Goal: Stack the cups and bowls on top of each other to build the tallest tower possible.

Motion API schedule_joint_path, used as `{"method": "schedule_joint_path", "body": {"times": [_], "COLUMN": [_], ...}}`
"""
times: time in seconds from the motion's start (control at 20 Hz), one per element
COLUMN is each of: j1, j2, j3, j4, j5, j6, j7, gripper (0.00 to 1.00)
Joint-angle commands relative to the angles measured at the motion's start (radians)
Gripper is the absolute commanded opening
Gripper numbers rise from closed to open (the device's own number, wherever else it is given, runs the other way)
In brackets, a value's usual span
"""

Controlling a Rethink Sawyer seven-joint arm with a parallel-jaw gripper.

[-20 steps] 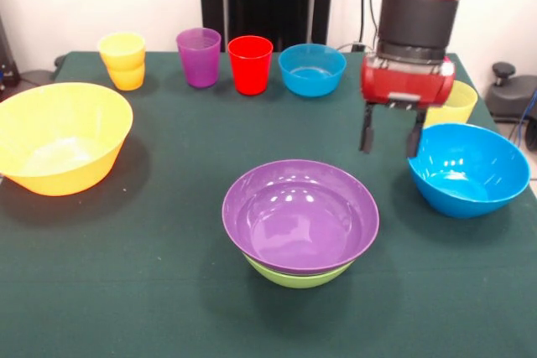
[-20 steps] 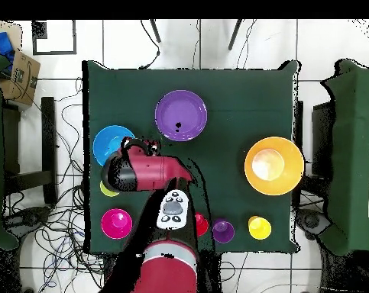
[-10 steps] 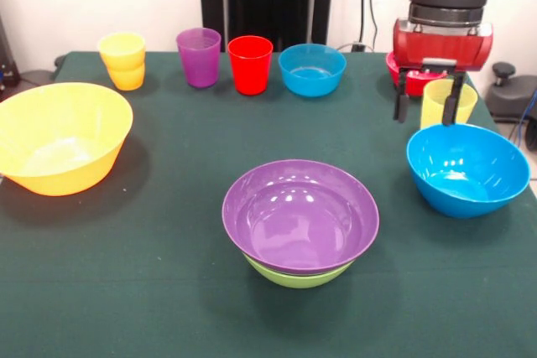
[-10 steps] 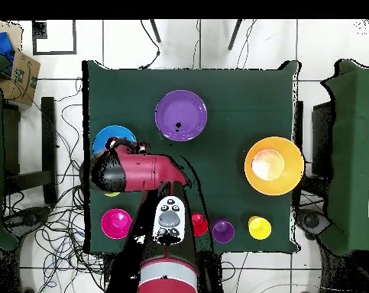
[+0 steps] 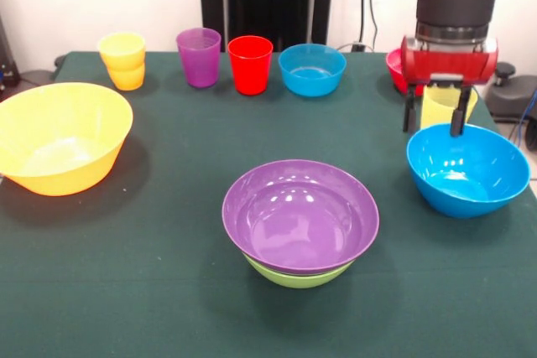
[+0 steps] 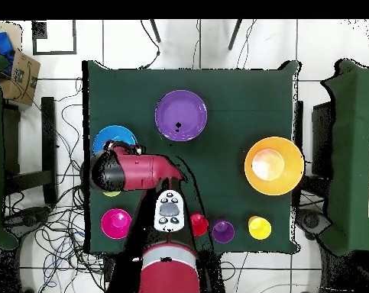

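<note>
My gripper point(image 5: 432, 127) is open, and its fingers point(image 5: 409, 115) are in front of the pale yellow cup point(image 5: 441, 106) at the right, above the rim of the large blue bowl point(image 5: 468, 169). The purple bowl point(image 5: 299, 215) sits nested in the green bowl point(image 5: 298, 276) at the table's middle. The wide orange bowl point(image 5: 59, 136) stands at the left. The orange-yellow cup point(image 5: 123, 60), purple cup point(image 5: 199, 56), red cup point(image 5: 250, 64) and small blue bowl point(image 5: 312, 69) line the far edge. The small red-pink bowl point(image 5: 394, 63) is partly hidden behind my gripper.
In the overhead view my arm point(image 6: 141, 169) covers the pale yellow cup and part of the blue bowl point(image 6: 111, 139). The purple bowl point(image 6: 180, 114), orange bowl point(image 6: 273, 165) and pink bowl point(image 6: 116, 223) show there. The table's right edge point(image 5: 495, 106) is close to my gripper.
My gripper has moved from beside the blue bowl toward the far right corner. The bowls and cups have not moved.
</note>
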Motion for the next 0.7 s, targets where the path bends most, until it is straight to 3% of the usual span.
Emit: {"method": "schedule_joint_path", "body": {"times": [0.05,0.4,0.7], "j1": [0.041,0.078,0.051], "j2": [0.206,0.356,0.436], "j3": [0.099,0.082,0.104], "j4": [0.003,-0.080,-0.112], "j5": [-0.062,-0.070,-0.106], "j6": [-0.120,-0.225,-0.302], "j7": [0.096,0.075,0.059], "gripper": [1.00,1.00,1.00]}}
